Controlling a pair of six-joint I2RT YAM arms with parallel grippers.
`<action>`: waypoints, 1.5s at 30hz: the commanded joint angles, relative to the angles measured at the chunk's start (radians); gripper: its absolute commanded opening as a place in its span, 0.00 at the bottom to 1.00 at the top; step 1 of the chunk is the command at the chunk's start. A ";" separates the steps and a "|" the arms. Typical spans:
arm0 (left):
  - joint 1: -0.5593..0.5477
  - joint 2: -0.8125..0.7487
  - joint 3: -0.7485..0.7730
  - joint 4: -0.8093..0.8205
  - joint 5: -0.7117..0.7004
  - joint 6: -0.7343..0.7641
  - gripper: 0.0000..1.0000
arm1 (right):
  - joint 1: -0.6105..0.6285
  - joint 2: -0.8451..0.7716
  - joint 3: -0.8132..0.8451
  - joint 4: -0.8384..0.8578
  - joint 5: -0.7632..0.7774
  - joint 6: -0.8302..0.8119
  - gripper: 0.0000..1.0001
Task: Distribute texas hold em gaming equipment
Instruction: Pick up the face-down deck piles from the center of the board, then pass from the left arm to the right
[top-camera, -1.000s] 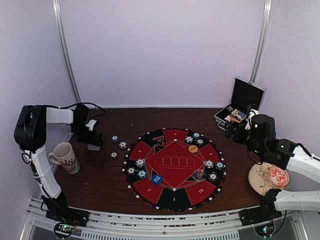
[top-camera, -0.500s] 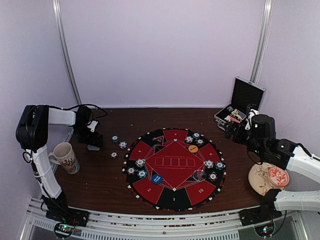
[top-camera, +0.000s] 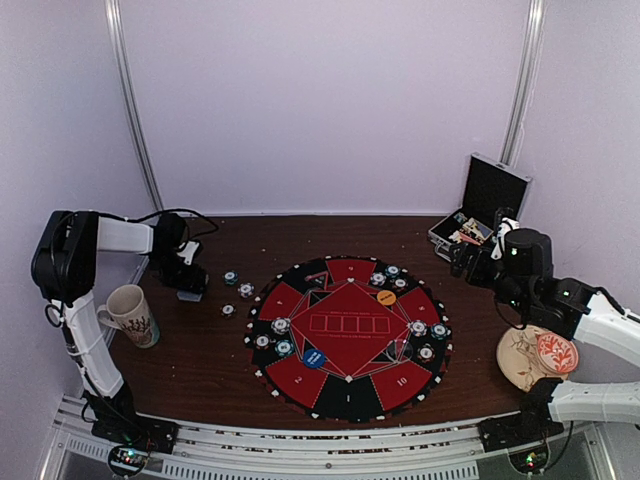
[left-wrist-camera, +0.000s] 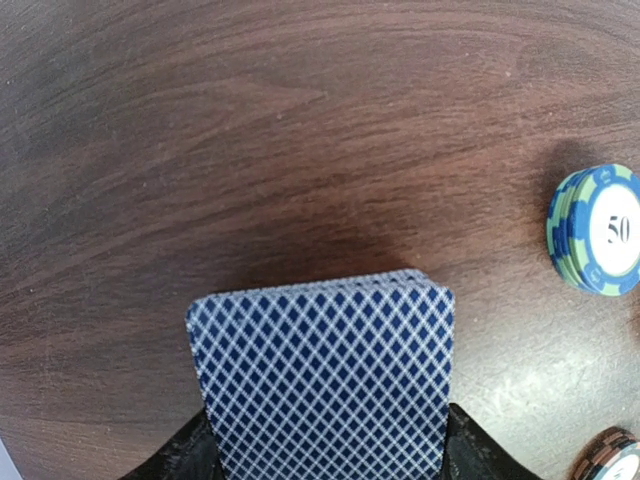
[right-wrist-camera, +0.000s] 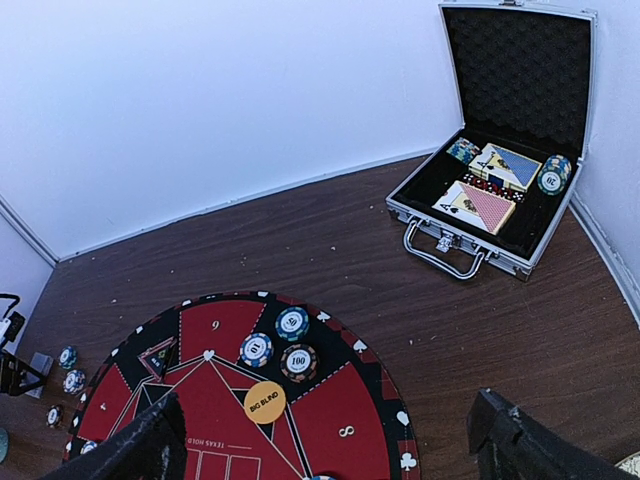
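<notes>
My left gripper (top-camera: 188, 284) is low over the table's left side, shut on a deck of blue diamond-backed playing cards (left-wrist-camera: 325, 385), with a finger against each long edge. A blue-green 50 chip (left-wrist-camera: 597, 230) lies to the deck's right. Three loose chips (top-camera: 231, 277) lie between that gripper and the round red-and-black poker mat (top-camera: 350, 322). On the mat are small groups of chips (right-wrist-camera: 292, 323), an orange BIG BLIND button (right-wrist-camera: 264, 401) and a blue button (top-camera: 314, 357). My right gripper (right-wrist-camera: 330, 450) hangs open above the mat's far right rim, holding nothing.
A patterned mug (top-camera: 132, 314) stands near the left arm. An open silver-edged black case (right-wrist-camera: 500, 190) with card boxes and chips sits at the back right. A floral plate (top-camera: 520, 362) with a red disc (top-camera: 556, 352) lies at the right edge.
The left gripper's jaws have come in onto the deck of cards and the wrist has shifted slightly. The right arm has not moved.
</notes>
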 joint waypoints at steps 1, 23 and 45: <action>-0.004 0.033 -0.053 -0.049 -0.036 0.017 0.65 | -0.003 -0.011 -0.004 0.018 -0.004 -0.011 1.00; -0.005 -0.101 -0.059 -0.041 0.096 0.182 0.51 | 0.165 0.330 0.177 0.162 -0.261 0.093 1.00; -0.006 -0.247 -0.093 -0.054 0.312 0.361 0.53 | 0.308 1.295 0.907 0.421 -0.688 0.360 0.99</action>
